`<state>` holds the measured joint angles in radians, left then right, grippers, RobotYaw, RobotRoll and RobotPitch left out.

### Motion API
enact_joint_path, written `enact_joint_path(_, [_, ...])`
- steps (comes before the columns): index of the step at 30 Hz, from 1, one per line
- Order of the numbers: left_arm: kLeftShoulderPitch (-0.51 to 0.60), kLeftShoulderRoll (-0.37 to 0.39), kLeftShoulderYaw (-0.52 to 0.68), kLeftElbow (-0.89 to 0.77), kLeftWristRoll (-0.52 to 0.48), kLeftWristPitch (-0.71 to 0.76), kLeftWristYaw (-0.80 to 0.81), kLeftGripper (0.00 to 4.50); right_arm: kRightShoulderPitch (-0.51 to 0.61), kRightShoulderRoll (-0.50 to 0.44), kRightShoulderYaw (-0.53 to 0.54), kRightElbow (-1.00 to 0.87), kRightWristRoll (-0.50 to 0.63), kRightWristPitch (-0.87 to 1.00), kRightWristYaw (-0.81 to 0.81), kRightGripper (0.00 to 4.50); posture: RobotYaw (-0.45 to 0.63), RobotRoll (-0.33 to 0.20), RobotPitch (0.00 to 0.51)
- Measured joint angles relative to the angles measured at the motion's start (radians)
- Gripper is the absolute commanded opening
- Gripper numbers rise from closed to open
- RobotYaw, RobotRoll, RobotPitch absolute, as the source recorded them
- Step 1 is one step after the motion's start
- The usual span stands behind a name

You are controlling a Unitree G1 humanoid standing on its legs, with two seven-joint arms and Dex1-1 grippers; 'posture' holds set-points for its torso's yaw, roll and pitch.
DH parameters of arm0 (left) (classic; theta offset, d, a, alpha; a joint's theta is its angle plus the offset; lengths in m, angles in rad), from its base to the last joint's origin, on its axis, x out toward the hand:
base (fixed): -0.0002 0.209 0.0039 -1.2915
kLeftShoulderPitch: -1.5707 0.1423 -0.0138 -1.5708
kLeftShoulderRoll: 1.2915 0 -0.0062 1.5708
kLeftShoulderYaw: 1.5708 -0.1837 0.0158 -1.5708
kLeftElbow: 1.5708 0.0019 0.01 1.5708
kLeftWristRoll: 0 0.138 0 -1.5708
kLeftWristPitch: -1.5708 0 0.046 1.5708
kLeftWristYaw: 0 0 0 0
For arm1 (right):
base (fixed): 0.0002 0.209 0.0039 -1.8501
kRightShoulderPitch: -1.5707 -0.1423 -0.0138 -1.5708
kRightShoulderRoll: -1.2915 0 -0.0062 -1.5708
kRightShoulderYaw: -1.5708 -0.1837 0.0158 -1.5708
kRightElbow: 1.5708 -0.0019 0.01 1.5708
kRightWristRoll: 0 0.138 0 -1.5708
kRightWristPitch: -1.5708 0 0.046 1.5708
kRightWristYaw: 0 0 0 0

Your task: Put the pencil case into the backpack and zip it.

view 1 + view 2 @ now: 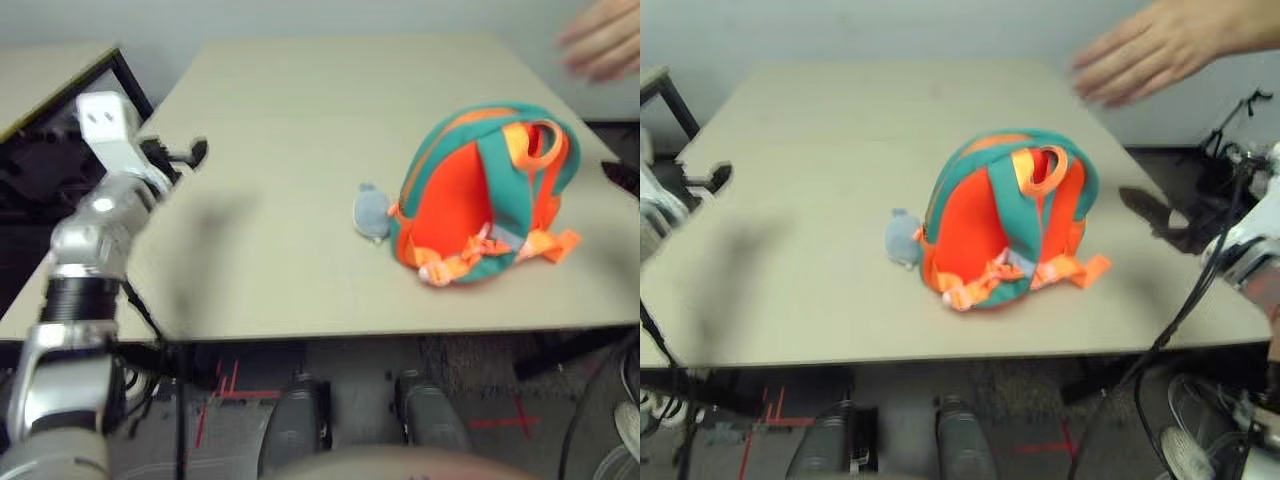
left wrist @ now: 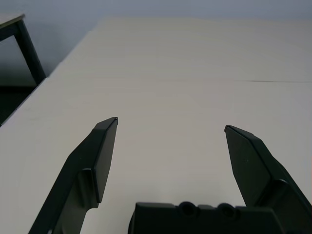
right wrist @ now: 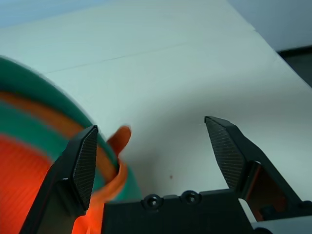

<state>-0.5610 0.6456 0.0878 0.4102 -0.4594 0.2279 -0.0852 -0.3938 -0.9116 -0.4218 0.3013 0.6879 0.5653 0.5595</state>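
Two grippers hanging wide open and empty, right gripper [image 3: 151, 146] hovering just beside the backpack [image 1: 1005, 225] and nearer it, left gripper [image 2: 170, 161] waiting well apart across the table [image 1: 280, 200], no pencil case showing, a person's hand [image 1: 1150, 50] reaching beyond the backpack.

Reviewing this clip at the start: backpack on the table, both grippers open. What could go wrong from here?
1. No pencil case shows in any view, so the task may stall.
2. A person's hand hovers over the table's far side; an arm move could meet it.
3. The backpack lies straps up, its zipper hidden from the open right gripper beside it.
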Motion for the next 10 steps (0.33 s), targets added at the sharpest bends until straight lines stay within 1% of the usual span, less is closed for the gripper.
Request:
enact_joint_path(1, [0.0,-0.018,0.001,0.04,0.046,-0.049,0.012,4.5,-0.034,0.015,0.014,0.05,-0.036,-0.049,0.013,4.49,-0.08,0.0,0.085])
enact_joint_path(4, [0.001,-0.035,0.024,0.133,0.131,-0.143,0.039,4.5,-0.095,0.059,0.018,0.165,-0.114,-0.172,0.019,4.49,-0.08,0.0,0.087])
enact_joint_path(6, [0.008,-0.046,0.038,0.18,0.175,-0.191,0.052,4.5,-0.113,0.085,0.025,0.24,-0.161,-0.251,0.022,4.49,-0.08,0.0,0.091])
enact_joint_path(10, [0.047,-0.058,0.075,0.223,0.231,-0.252,0.084,4.5,-0.137,0.138,0.035,0.348,-0.228,-0.368,0.027,4.49,-0.08,0.0,0.095])
